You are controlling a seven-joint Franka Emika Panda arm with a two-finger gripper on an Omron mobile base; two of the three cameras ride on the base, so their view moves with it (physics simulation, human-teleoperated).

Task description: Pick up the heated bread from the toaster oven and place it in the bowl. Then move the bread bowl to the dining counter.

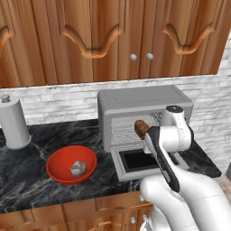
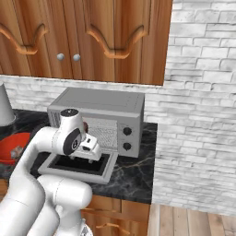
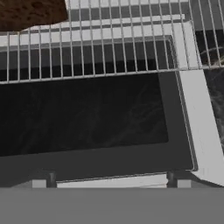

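The toaster oven (image 1: 144,113) stands on the black marble counter with its glass door (image 1: 137,161) dropped open. The heated bread (image 1: 141,127), a dark-brown chunk, lies on the wire rack (image 3: 113,39) inside, and the hand view catches it at the top left (image 3: 30,13). My gripper (image 2: 88,156) hangs over the open door, just in front of the rack and to the right of the bread. Its fingertips (image 3: 46,180) stand wide apart, open, with nothing between them. The red bowl (image 1: 61,160) sits left of the oven with a pale grey-tan roll (image 1: 78,168) in it.
A grey cylindrical canister (image 1: 13,122) stands at the counter's far left. Wooden wall cabinets (image 1: 113,36) hang above the oven. A white brick wall (image 2: 198,115) runs behind the counter and on to the right, past the oven's two dark knobs (image 2: 127,138).
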